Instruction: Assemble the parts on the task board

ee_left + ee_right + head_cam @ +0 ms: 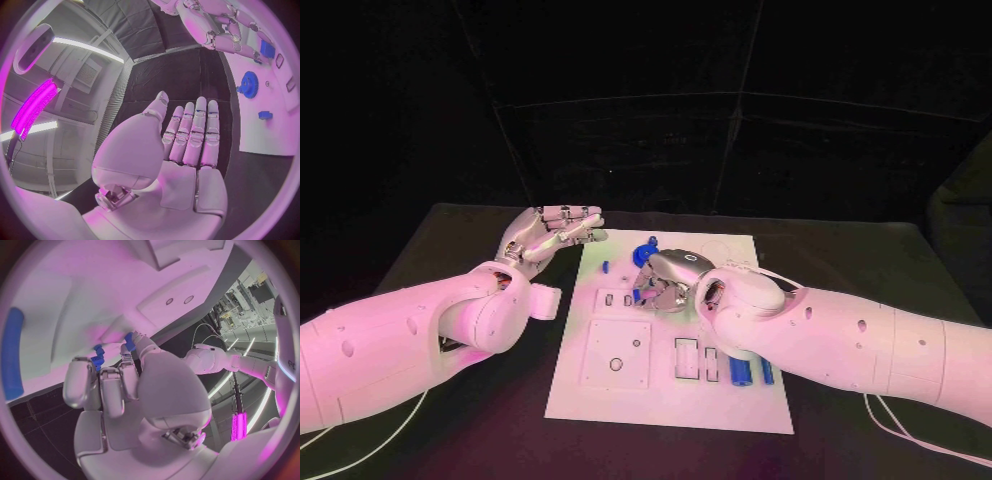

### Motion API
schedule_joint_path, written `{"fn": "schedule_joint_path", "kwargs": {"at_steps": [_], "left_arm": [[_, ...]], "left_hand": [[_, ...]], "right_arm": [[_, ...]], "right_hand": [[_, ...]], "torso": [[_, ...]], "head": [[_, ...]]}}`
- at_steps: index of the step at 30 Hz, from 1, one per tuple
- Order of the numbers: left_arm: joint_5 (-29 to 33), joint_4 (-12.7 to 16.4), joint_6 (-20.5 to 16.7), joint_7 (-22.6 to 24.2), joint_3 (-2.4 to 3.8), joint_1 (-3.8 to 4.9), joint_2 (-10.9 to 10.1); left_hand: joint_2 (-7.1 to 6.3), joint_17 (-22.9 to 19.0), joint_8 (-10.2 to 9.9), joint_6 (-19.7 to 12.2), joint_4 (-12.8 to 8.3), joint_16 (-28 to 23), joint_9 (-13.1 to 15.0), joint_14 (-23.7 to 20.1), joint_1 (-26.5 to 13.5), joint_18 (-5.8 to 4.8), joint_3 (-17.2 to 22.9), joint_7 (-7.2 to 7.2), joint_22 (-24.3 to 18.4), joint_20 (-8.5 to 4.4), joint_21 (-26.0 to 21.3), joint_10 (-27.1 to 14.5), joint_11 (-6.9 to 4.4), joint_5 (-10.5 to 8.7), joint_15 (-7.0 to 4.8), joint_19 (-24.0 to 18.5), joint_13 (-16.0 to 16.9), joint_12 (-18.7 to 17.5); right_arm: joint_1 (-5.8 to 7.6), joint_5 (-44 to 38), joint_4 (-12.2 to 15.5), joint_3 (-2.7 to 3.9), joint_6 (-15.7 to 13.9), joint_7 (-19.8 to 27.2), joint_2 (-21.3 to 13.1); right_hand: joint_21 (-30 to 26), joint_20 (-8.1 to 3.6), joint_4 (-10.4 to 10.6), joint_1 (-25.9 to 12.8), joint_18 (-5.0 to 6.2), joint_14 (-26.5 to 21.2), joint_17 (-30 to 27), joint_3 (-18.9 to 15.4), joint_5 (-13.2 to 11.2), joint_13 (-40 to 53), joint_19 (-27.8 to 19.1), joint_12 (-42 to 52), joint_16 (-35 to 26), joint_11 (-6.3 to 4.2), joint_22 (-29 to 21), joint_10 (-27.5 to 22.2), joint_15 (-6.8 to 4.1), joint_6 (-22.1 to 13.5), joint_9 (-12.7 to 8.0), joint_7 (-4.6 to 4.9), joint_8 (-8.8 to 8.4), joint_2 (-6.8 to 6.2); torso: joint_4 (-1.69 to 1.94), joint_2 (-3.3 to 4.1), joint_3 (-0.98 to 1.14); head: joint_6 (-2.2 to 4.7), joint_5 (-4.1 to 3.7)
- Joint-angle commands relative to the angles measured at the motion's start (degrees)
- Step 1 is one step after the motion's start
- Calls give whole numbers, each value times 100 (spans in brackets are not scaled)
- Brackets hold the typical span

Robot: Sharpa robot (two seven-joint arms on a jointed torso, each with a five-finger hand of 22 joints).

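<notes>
The white task board (pixel 596 395) lies in the middle of the black table. A blue gear (pixel 643 255) and a small blue part (pixel 604 266) sit near its far end; two blue pegs (pixel 740 370) lie near its right edge beside empty slots (pixel 687 360). My right hand (pixel 668 280) is above the board's middle, its fingertips (pixel 81 372) pinching a small ridged blue part (pixel 99 357). My left hand (pixel 553 232) hovers off the board's far left corner, palm (pixel 187 145) sideways, holding nothing. From that wrist I see the gear (pixel 249 84).
A square plate with a round hole (pixel 616 362) takes up the board's near left. A long blue peg (pixel 12 355) lies on the board beside my right hand. Bare black table (pixel 459 240) surrounds the board; cables (pixel 920 440) trail at the near right.
</notes>
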Motion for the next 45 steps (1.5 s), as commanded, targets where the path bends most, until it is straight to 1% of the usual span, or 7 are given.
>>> {"fn": "schedule_joint_path", "kwargs": {"at_steps": [1, 12, 27, 38, 41, 45], "left_arm": [[-32, 2, 46, 24, 5, 10, 7], [-32, 0, 48, 20, 5, 10, 7], [-32, -7, 51, 10, 5, 10, 8], [-32, -8, 51, 6, 5, 10, 10], [-32, -9, 52, 4, 5, 10, 10], [-32, -8, 53, 3, 5, 10, 9]], "left_hand": [[42, 3, -17, 29, -32, -21, -6, 22, 16, 86, -12, 11, -7, 5, -36, 33, 2, -12, -4, 46, -6, -34], [41, 1, -18, 29, -41, -29, -6, 15, 14, 85, -12, 14, -10, 7, -44, 35, 4, -13, -2, 40, -6, -37], [41, 0, -19, 28, -45, -32, -6, 13, 12, 85, -13, 15, -11, 7, -48, 34, 5, -13, 0, 38, -6, -40], [41, 0, -19, 28, -45, -32, -6, 13, 12, 85, -13, 15, -11, 7, -48, 34, 5, -13, 0, 38, -6, -40], [41, 0, -19, 28, -46, -33, -7, 12, 11, 85, -13, 16, -12, 8, -48, 33, 5, -13, 0, 37, -6, -40], [39, 0, -20, 25, -49, -36, -7, 10, 9, 85, -13, 18, -13, 8, -51, 31, 7, -13, 1, 35, -7, -43]], "right_arm": [[-11, -45, 8, -9, 122, 7, 5], [-17, -45, 10, -10, 261, -44, -11], [-19, -94, 30, -10, 261, -117, -16], [-19, -111, 30, -11, 229, -169, -13], [-19, -118, 32, -11, 218, -181, -11], [-19, -124, 32, -11, 194, -192, -9]], "right_hand": [[29, -5, 6, -6, -40, 512, 1070, 33, -1, 448, 36, -30, 23, -6, 6, 9, -42, 79, 4, -49, 22, 37], [25, -6, 18, -46, -39, 509, 1058, 46, -7, 441, 34, -40, 18, -5, -1, 4, -42, 79, 3, -48, 17, 8], [10, -4, 25, -123, -34, 500, 1017, 86, -24, 390, 20, -111, -1, 7, -29, -39, -35, 22, -10, -29, -18, -87], [-15, 27, 48, -234, -29, 493, 990, 156, -47, 316, -1, -213, -16, 62, -72, -105, 6, -174, -34, 38, -55, -214], [-19, 35, 55, -258, -28, 492, 985, 166, -59, 305, -4, -226, -18, 72, -79, -115, 15, -208, -34, 49, -53, -239], [-22, 46, 70, -298, -27, 491, 979, 174, -87, 304, -5, -228, -22, 84, -81, -117, 26, -241, -32, 60, -48, -270]], "torso": [[-3, -1, -1], [-5, -2, 0], [-4, 0, 0], [-6, 1, 2], [0, 2, 1], [-1, 1, 0]], "head": [[-8, 1], [-14, -11], [-19, -20], [-20, -24], [-23, -28], [-27, -25]]}}
